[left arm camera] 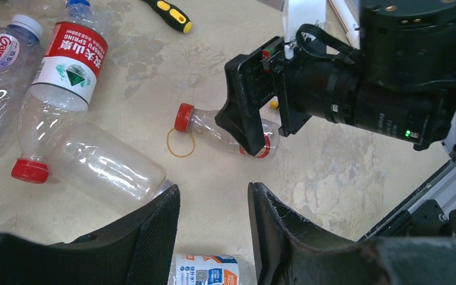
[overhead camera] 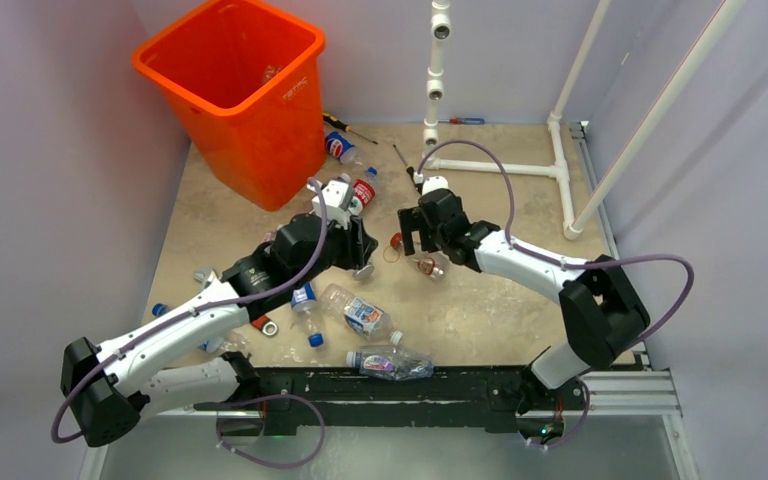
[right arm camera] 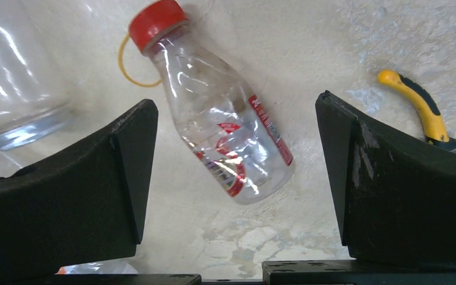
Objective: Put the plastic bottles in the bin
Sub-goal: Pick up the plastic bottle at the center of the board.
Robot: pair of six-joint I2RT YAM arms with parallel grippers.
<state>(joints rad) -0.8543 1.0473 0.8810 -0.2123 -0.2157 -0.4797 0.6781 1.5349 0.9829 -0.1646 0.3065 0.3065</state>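
Right gripper (right arm camera: pixel 237 172): jaws wide apart, empty, hanging over one small clear red-capped plastic bottle (right arm camera: pixel 219 119). The bottle lies on its side on the table, untouched. One yellow rubber band (left arm camera: pixel 167 142) sits just beside its cap, and one yellow-handled screwdriver (right arm camera: pixel 418 110) is near.

Left gripper (left arm camera: pixel 214 202): jaws slightly apart, nothing between them, close to the right one. Three bottles lie flat by it:
- red-labelled blue-capped bottle (left arm camera: pixel 65 65)
- purple-labelled white-capped bottle (left arm camera: pixel 0 59)
- plain clear silver-lidded bottle (left arm camera: pixel 95 166)

Top view: roughly ten plastic bottles loose on the table. Some are hidden by the left arm, so exact count unclear. One tall orange plastic bin (overhead camera: pixel 255 150) stands upright in the far-left corner. Three screwdrivers countable toward the far edge.

Beige mottled tabletop (overhead camera: pixel 480 310), pale lilac walls (overhead camera: pixel 40 200), white pipe frame (overhead camera: pixel 435 70) far right.
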